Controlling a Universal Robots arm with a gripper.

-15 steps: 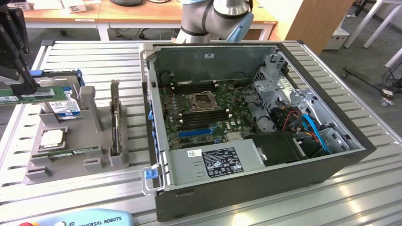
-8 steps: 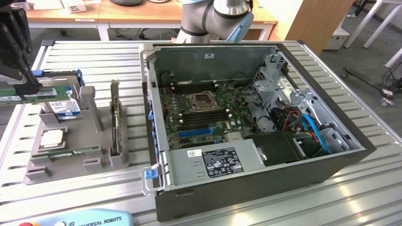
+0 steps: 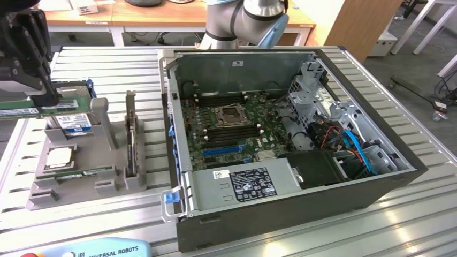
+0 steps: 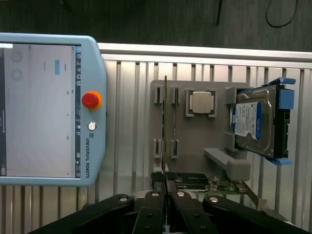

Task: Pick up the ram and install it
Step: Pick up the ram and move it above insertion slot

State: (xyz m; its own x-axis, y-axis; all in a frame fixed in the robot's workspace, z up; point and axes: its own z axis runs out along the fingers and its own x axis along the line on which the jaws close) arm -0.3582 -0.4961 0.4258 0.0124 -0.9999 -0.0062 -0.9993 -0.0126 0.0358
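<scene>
- The gripper (image 3: 44,99) is clenched on the ram (image 3: 21,111), a thin green circuit-board stick.
- In the exterior view the ram is held level in the air, above the grey parts holder (image 3: 85,187) on the bench (image 3: 107,219), well apart from the open computer case (image 3: 286,139).
- In the wrist view the ram (image 4: 165,126) appears edge-on, as a thin line running out from the gripper (image 4: 165,187).
- The ram is probably light, stiff and fragile. It looks best gripped across its flat faces, clear of the contact edge.

surface: slatted metal table (image 3: 407,209) | behind: wooden desks (image 3: 143,19) | floor (image 3: 418,69): grey
</scene>
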